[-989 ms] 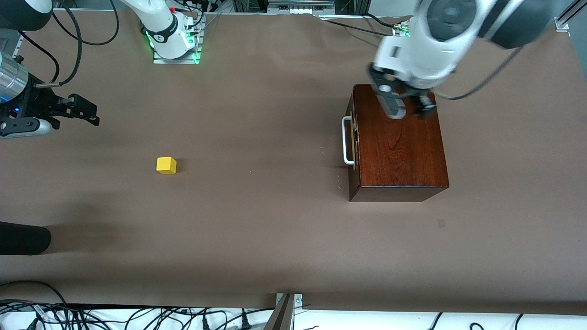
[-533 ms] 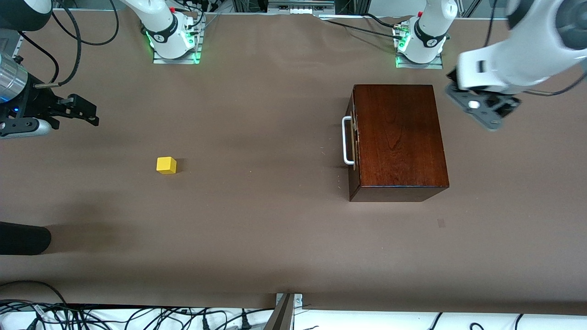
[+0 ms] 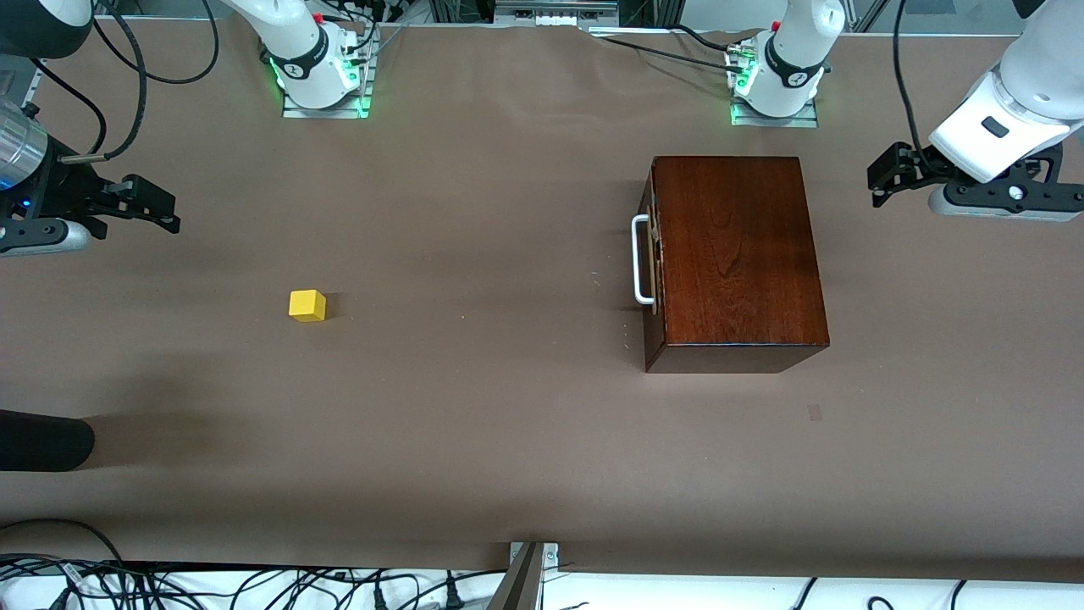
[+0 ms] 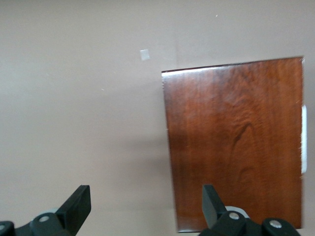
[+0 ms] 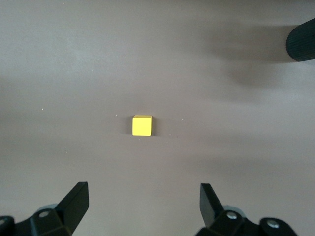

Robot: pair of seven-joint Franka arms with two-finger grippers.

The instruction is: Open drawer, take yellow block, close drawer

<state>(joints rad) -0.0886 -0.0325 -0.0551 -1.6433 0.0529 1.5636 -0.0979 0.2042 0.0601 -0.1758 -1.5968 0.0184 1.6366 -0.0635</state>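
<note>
Nearest the front camera among the task's things: yellow block (image 3: 306,305), alone on bare table (image 3: 474,440) toward the right arm's end, out of the drawer already, so likely taken and set down. Farther off, toward the left arm's end: mahogany box (image 3: 732,258) with drawer (image 3: 651,258) pushed flush, white handle (image 3: 641,259) facing the block; task apparently finished. Right gripper (image 3: 161,207) parked over the table edge, jaws wide apart, empty. Left gripper (image 3: 885,176) beside the box, jaws apart, holding nothing. Seen by the right wrist: block (image 5: 141,126) centred ahead of the fingers. Seen by the left wrist: a pale scrap (image 4: 144,54) near the box (image 4: 236,142).
</note>
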